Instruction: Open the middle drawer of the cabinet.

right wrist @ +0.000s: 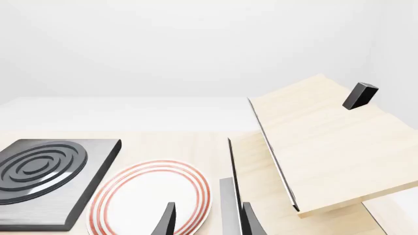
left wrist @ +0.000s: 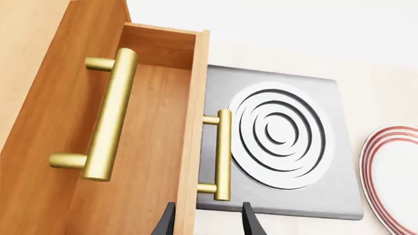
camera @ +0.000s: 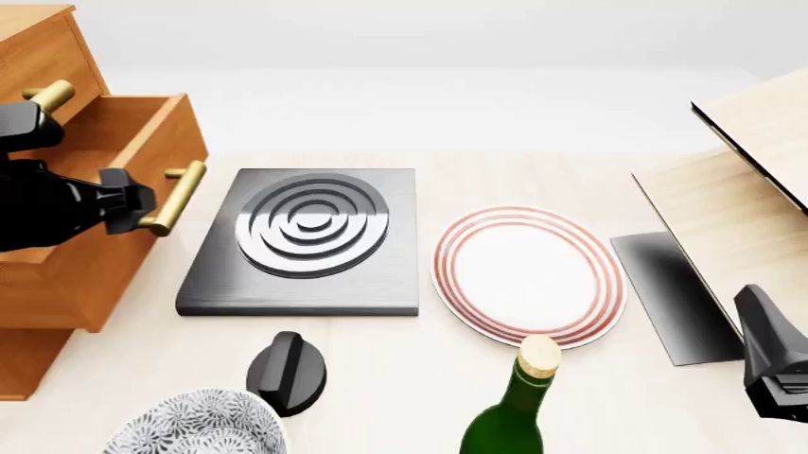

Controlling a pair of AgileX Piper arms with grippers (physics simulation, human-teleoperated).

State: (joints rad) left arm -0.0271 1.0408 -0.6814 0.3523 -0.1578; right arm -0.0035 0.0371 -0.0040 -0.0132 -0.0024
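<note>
The cabinet is an orange-brown wooden chest at the table's left edge. Its middle drawer stands pulled out, the inside showing. The drawer's brass bar handle faces the hob. My left gripper is open just behind that handle. Its fingers straddle the edge of the drawer front and hold nothing. The top drawer's handle shows above. My right gripper hangs open at the near right, above the table.
A grey hob plate with rings lies right of the drawer, then a red-rimmed white plate. A green bottle, a black knob and a patterned bowl sit near the front. A pale wood box stands at right.
</note>
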